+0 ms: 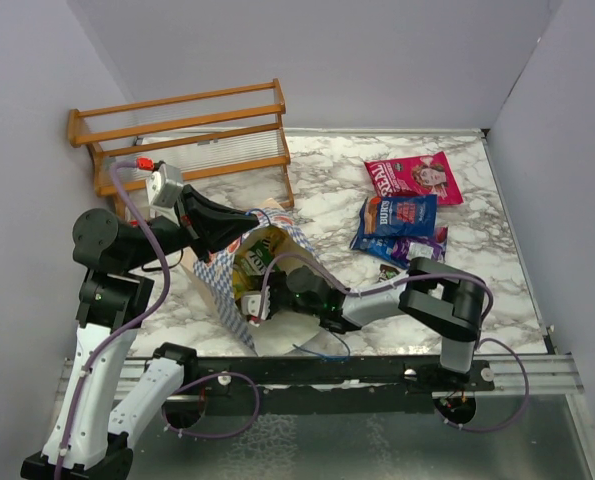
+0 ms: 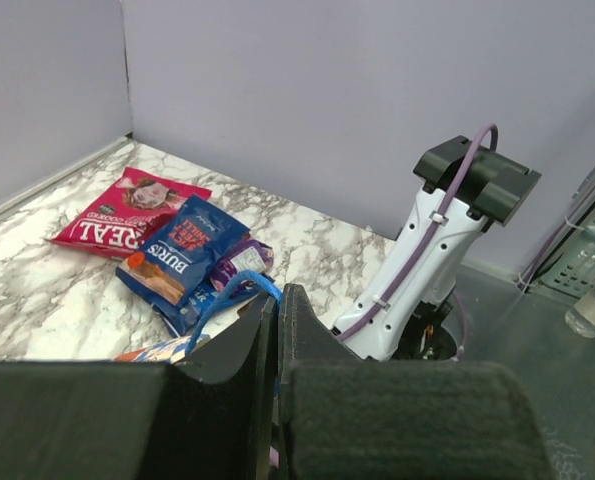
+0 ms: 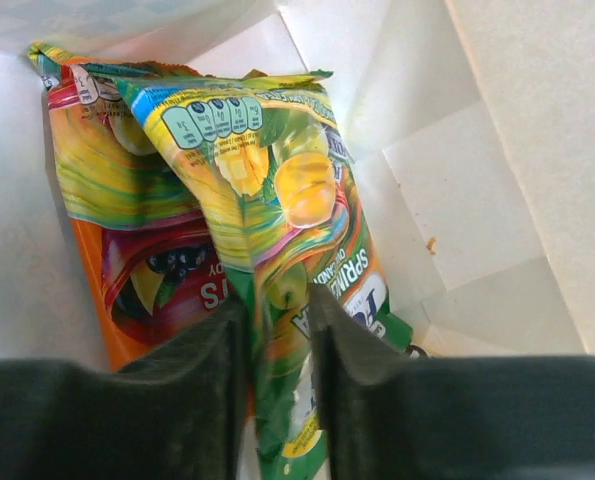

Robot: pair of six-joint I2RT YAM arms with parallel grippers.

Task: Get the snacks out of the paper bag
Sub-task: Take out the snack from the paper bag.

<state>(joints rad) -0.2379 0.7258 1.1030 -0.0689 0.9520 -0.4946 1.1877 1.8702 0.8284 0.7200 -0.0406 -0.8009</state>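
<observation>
Pulling one pack from the paper bag [image 1: 215,278], which stands near left on the table [image 1: 327,165]. Right gripper [image 3: 277,310] is inside, pinching the yellow-green candy pack [image 3: 277,190]; an orange pack [image 3: 127,260] lies touching it. Left gripper [image 1: 239,227] is pressed together, apparently on the bag's blue cord handle. Best to lift straight through the mouth with the handle held steady, since the neighbouring pack may drag along.

pink packet [image 2: 127,215], blue packet [image 2: 182,255] and purple packet [image 2: 242,260] close together on the marble table [image 2: 37,290] beyond the left hand [image 2: 280,305]
</observation>
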